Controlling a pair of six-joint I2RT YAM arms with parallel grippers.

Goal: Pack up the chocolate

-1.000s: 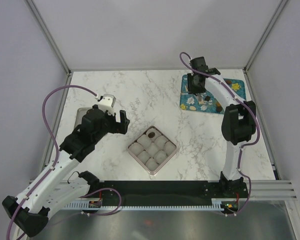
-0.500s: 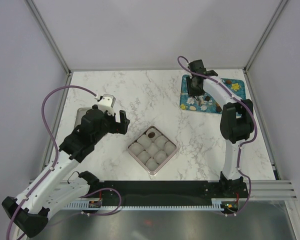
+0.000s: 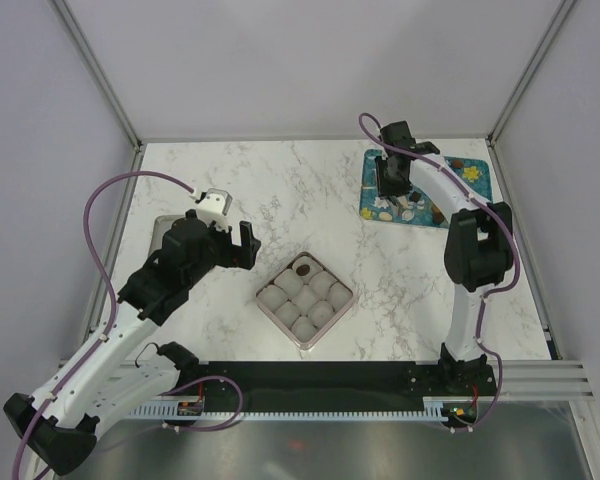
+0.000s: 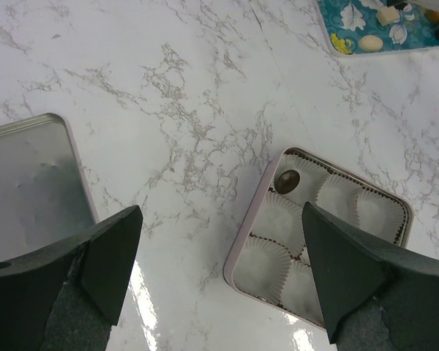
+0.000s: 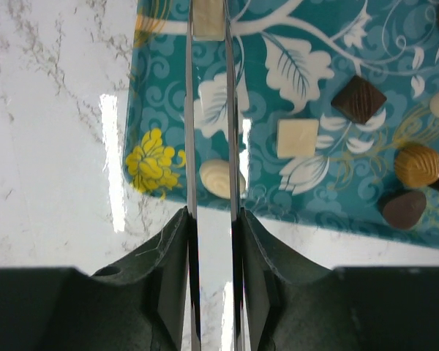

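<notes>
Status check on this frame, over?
Left claw open, hovering beside the box. Right claw over teal mat, metal tongs held between its jaws. One dark chocolate boxed. Nothing in the way.

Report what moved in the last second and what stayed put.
The right gripper edged slightly nearer over the teal mat, jaws narrowing about the metal tongs it holds; a grip on a cream chocolate is not clear yet. The left gripper, wide open, the tin of paper cups and the dark chocolate in it stayed put.
</notes>
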